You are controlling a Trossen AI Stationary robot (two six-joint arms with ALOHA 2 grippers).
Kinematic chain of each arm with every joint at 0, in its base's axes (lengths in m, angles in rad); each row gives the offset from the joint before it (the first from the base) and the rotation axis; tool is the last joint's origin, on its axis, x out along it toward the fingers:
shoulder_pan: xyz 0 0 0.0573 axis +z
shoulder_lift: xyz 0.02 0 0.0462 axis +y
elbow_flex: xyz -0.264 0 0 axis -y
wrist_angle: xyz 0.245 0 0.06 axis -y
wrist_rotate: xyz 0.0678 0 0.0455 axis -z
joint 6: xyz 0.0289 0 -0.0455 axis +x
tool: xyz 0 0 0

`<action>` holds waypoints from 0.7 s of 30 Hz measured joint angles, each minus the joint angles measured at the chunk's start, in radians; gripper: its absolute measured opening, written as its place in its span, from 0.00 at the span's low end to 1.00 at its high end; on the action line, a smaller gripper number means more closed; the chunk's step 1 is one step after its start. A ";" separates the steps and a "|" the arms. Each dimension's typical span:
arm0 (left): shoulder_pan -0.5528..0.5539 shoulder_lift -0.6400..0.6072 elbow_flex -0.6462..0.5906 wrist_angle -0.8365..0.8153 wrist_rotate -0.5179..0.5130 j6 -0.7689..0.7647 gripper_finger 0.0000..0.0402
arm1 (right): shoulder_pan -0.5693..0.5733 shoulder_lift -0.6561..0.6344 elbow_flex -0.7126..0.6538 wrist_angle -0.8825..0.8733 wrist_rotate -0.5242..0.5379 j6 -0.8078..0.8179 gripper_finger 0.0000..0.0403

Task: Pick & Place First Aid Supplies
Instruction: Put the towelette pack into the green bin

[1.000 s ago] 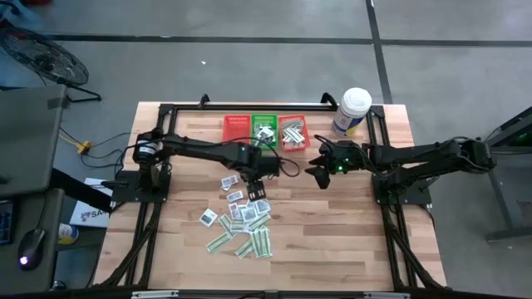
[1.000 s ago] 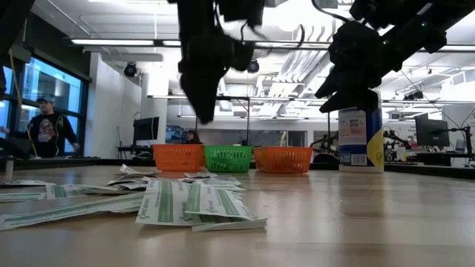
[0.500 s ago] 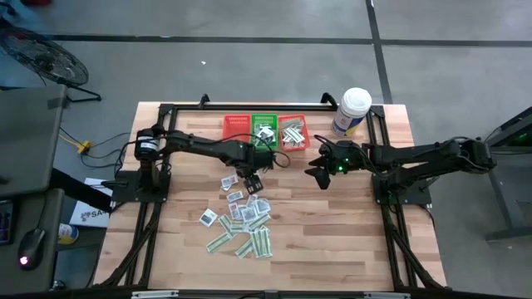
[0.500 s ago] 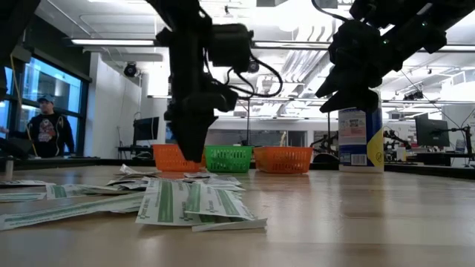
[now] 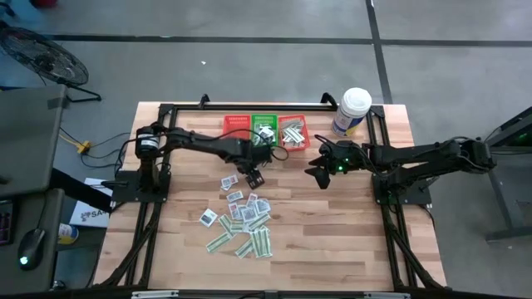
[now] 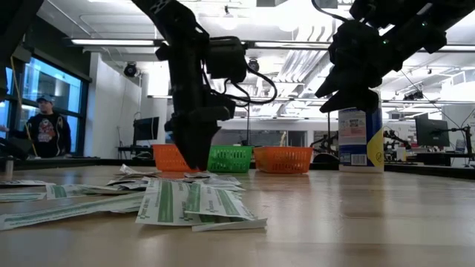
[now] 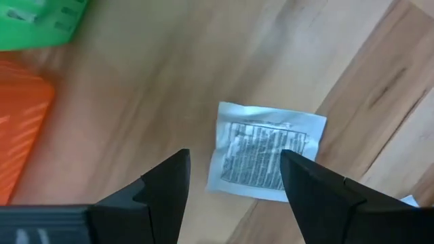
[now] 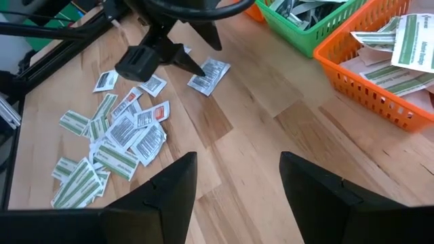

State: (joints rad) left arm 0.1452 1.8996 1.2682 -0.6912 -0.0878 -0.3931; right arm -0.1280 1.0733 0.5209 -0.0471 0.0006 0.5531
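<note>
The first aid supplies lie as a pile of small flat packets (image 5: 243, 220) on the wooden table, white squares and green-and-white strips. One white square packet with dark print (image 7: 264, 152) lies flat apart from the pile, on its far side (image 8: 209, 73). My left gripper (image 5: 253, 177) points down just over this packet, open, one finger on either side of its near edge (image 7: 234, 159). My right gripper (image 5: 321, 173) hangs open above the table's right half, with nothing between its fingers (image 8: 237, 196).
Three small mesh baskets stand in a row at the far edge: red (image 5: 237, 128), green (image 5: 264, 128) and orange (image 5: 293, 133), the last two holding packets. A white tub with a blue label (image 5: 352, 110) stands far right. A person (image 6: 44, 130) stands in the room behind.
My left gripper has come down from well above the table to just over the lone white packet, moving a little toward the far edge and rolling slightly. It has stayed open.
</note>
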 joint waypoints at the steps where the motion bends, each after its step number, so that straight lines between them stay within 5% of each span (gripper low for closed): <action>1: 0.000 0.000 -0.008 0.016 0.002 0.000 0.56 | 0.000 0.000 0.000 0.000 0.001 0.000 0.51; 16: -0.001 -0.006 -0.132 0.160 0.052 -0.028 0.56 | 0.000 0.000 0.000 0.000 0.016 0.012 0.51; 21: 0.000 -0.010 -0.206 0.218 0.072 -0.072 0.47 | 0.000 0.000 0.002 0.000 0.017 0.015 0.51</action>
State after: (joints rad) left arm 0.1450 1.8896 1.0624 -0.4736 -0.0159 -0.4655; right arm -0.1280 1.0733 0.5224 -0.0472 0.0174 0.5682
